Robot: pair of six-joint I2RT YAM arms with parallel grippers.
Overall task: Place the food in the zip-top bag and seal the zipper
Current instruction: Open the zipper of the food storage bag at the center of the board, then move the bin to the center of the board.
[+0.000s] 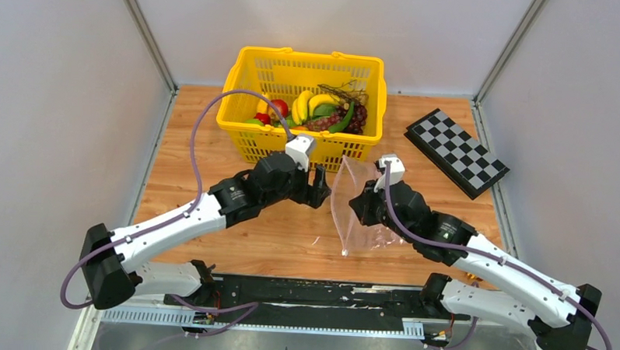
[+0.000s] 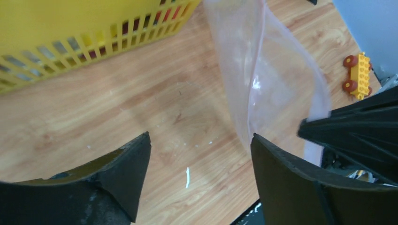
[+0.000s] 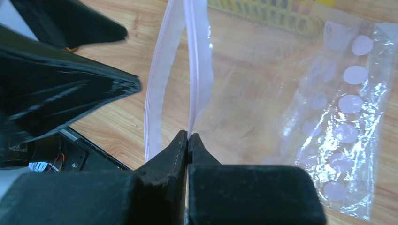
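Note:
The clear zip-top bag [image 1: 356, 212] hangs from my right gripper, its mouth edge lifted. My right gripper [image 3: 188, 137] is shut on one lip of the pale pink zipper [image 3: 193, 70]; the other lip [image 3: 157, 89] hangs free beside it. The bag's dotted body [image 3: 338, 122] spreads to the right. My left gripper [image 1: 319, 189] is open and empty just left of the bag, its fingers [image 2: 281, 164] near the bag's edge [image 2: 263, 79]. The food [image 1: 317, 111], bananas, apples, grapes and green pods, sits in the yellow basket [image 1: 250, 138].
A folded checkerboard [image 1: 455, 153] lies at the back right. A small yellow toy brick car [image 2: 357, 75] lies on the wood beyond the bag. The basket wall [image 2: 70, 51] stands close behind my left gripper. A black rail [image 1: 310, 293] runs along the near table edge.

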